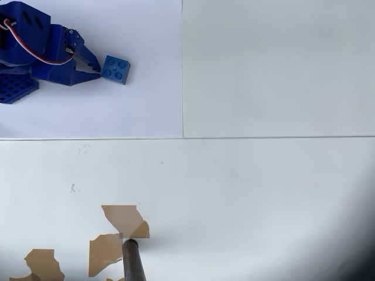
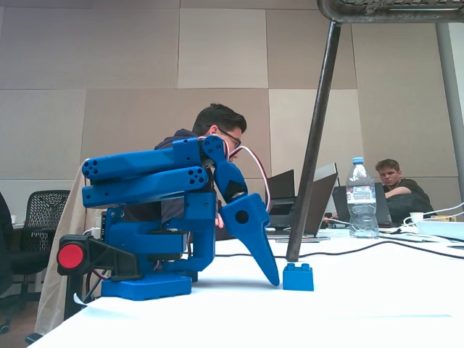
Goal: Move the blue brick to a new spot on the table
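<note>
Your hand (image 1: 94, 66) rests tip-down on the surface (image 1: 263, 193), fingers nearly together and holding nothing, the brick (image 1: 115, 69) just past its tips: spread wider, straddle the brick squarely, then close.

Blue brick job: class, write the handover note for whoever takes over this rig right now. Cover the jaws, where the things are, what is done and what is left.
Gripper: down at table level, tips right at the blue brick's left edge in the overhead view; the jaws look nearly closed and are not around the brick. The fixed view shows the tip just beside the brick.
Brick: upright on the paler sheet of the table, upper left in the overhead view.
Done: approach.
Left: grasp or push the brick, then move it to a new spot.
</note>
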